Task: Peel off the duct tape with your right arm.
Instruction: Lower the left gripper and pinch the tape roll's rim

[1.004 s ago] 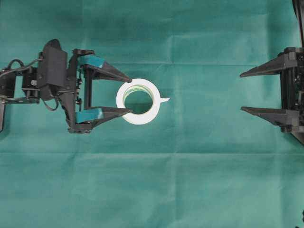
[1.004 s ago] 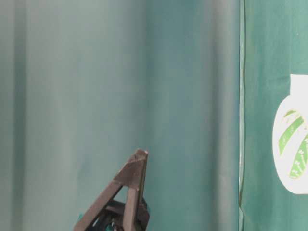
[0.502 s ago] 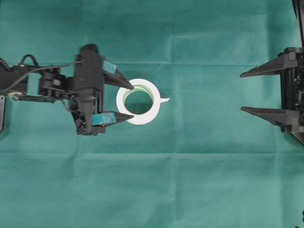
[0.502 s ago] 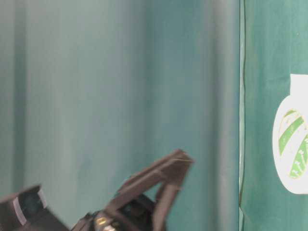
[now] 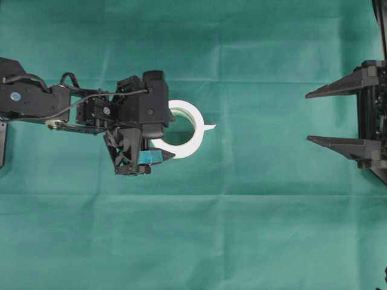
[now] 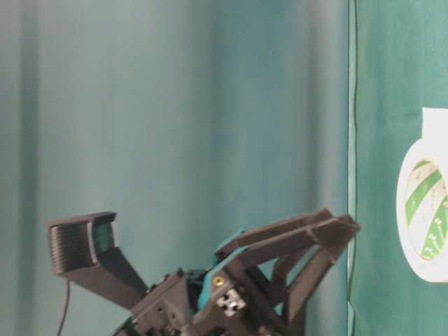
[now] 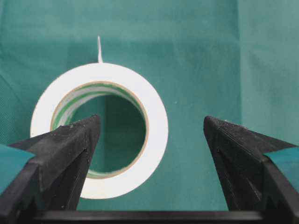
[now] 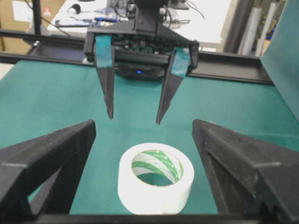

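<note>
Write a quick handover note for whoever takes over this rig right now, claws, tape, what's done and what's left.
Left claw: open, poised above the duct tape, not touching it.
Right claw: open, parked at the right edge, far from the roll.
Tape: lies flat on the green cloth, loose end pointing toward the right claw.
Done: nothing peeled.
Left: steady the roll, take the loose end with the right claw, peel.

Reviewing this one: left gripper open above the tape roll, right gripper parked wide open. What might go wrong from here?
1. The left gripper hangs open and off-centre over the roll; one finger overlaps the core, so descending may hit the rim or tip it.
2. The loose end is small; the right gripper may miss it.
3. Unpinned, the roll may drag on the cloth.
</note>
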